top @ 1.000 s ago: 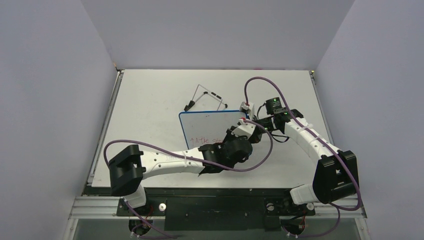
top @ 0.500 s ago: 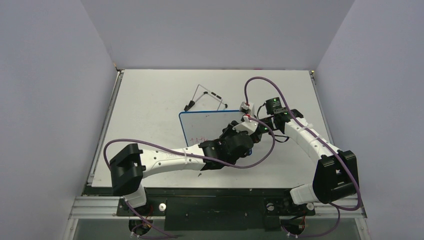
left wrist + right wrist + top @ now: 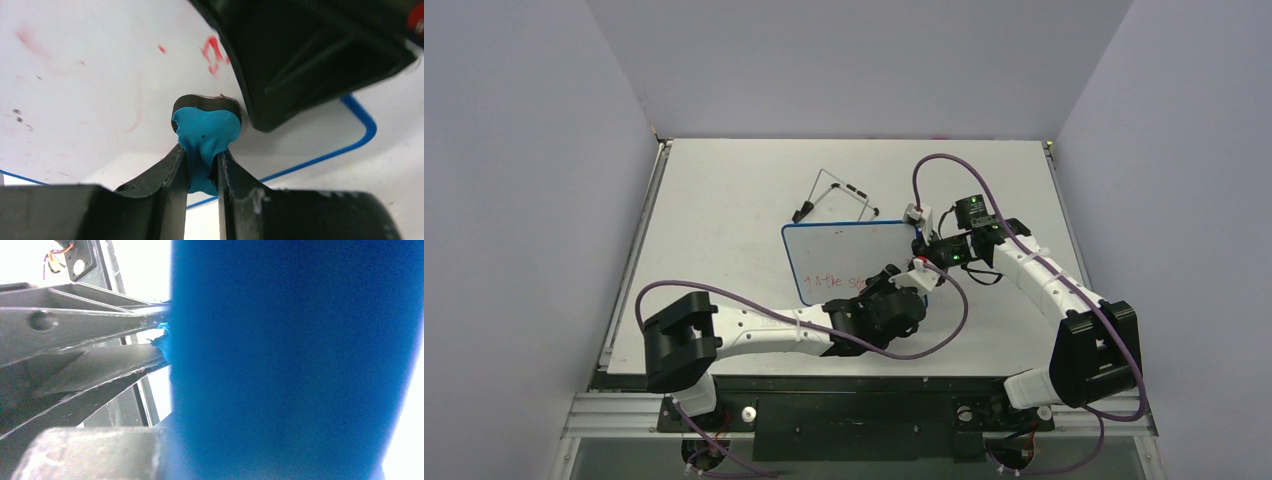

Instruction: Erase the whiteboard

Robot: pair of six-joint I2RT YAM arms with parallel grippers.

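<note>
The whiteboard (image 3: pixel 849 250), white with a thin blue rim, is held tilted above mid-table with red handwriting (image 3: pixel 836 283) along its near part. My left gripper (image 3: pixel 908 281) is shut on a small blue-black eraser (image 3: pixel 206 125) and presses it on the board's near right corner, beside red marks (image 3: pixel 214 52) and the blue rim (image 3: pixel 357 142). My right gripper (image 3: pixel 924 250) clamps the board's right edge. In the right wrist view the blue rim (image 3: pixel 295 360) fills most of the frame, and the left gripper's fingers (image 3: pixel 90 325) show at the left.
A black wire stand (image 3: pixel 839 195) sits on the table just behind the board. Purple cables loop over both arms near the board's right side. Grey walls close in the table on three sides.
My left gripper moved the eraser only a little and turned slightly, staying at the board's near right corner. The right gripper and board have stayed put.
</note>
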